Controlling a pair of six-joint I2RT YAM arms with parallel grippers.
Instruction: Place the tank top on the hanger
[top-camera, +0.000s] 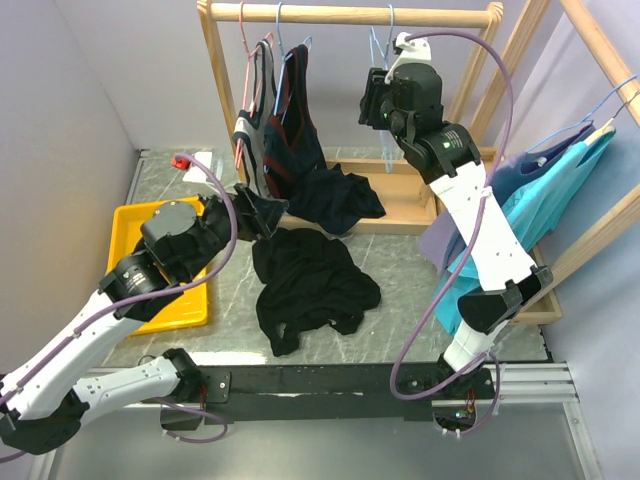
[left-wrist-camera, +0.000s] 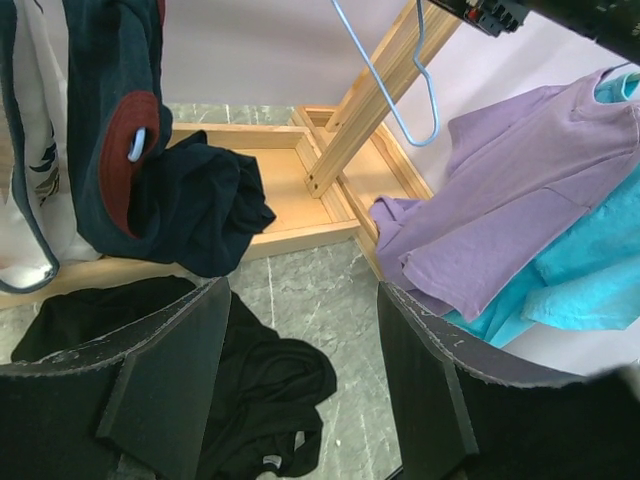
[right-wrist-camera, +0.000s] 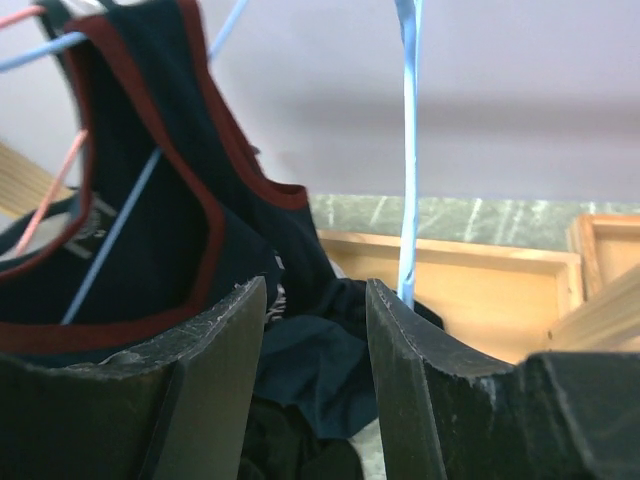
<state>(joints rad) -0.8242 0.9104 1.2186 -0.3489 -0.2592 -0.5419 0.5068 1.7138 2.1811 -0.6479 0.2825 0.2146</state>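
- The left gripper (top-camera: 262, 213) sits left of the middle. Its fingers are wide apart and hold nothing.
- The tank top (top-camera: 312, 287) lies crumpled on the table (top-camera: 400, 290), in the middle, just right of that gripper.
- The right gripper (top-camera: 370, 98) is up high, right of the middle. It is partly open and holds nothing.
- The hanger (right-wrist-camera: 408, 150) hangs from the rail (top-camera: 350, 14), just beside one finger.

plain black tank top (top-camera: 310, 280), light-blue hanger (right-wrist-camera: 408, 150), yellow tray (top-camera: 130, 225), purple shirt (left-wrist-camera: 500, 190)
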